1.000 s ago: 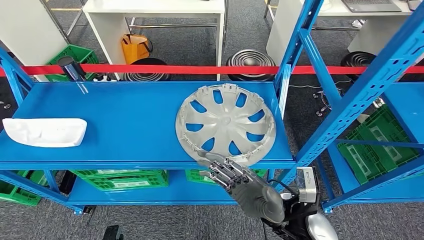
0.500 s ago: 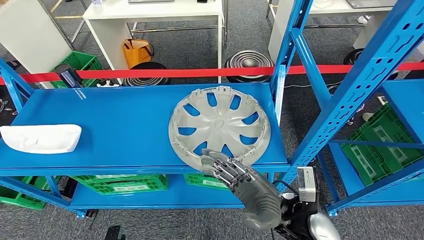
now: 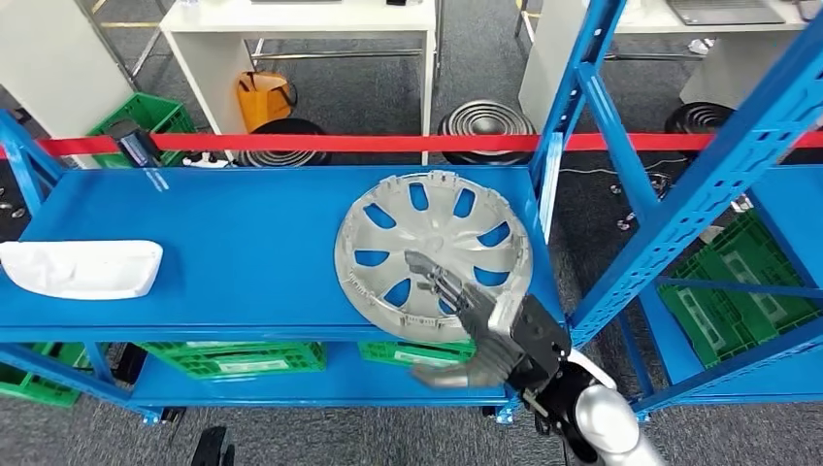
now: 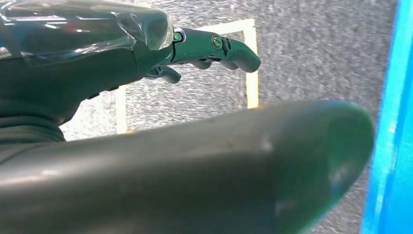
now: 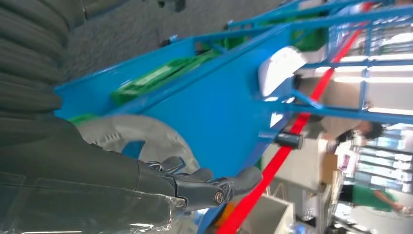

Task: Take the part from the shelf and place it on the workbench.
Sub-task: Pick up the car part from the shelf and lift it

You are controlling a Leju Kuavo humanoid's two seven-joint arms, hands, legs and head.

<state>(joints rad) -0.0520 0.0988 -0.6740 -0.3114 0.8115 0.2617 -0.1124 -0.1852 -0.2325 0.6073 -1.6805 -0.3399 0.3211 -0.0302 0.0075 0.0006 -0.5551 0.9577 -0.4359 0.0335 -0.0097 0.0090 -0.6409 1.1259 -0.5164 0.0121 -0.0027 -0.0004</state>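
The wheel cover (image 3: pixel 433 249) looks like silver-grey moulded plastic with a dull satin sheen. The shelf (image 3: pixel 243 243) under it is smooth blue painted metal, glossy enough to catch reflections. The right hand (image 3: pixel 490 330) has dark, smooth metal-looking fingers (image 3: pixel 437 282), with a clear plastic film near the wrist. The white part (image 3: pixel 82 267) looks matt and smooth. The floor (image 3: pixel 388 68) is rough grey carpet. The red tape (image 3: pixel 388 143) is slightly shiny.
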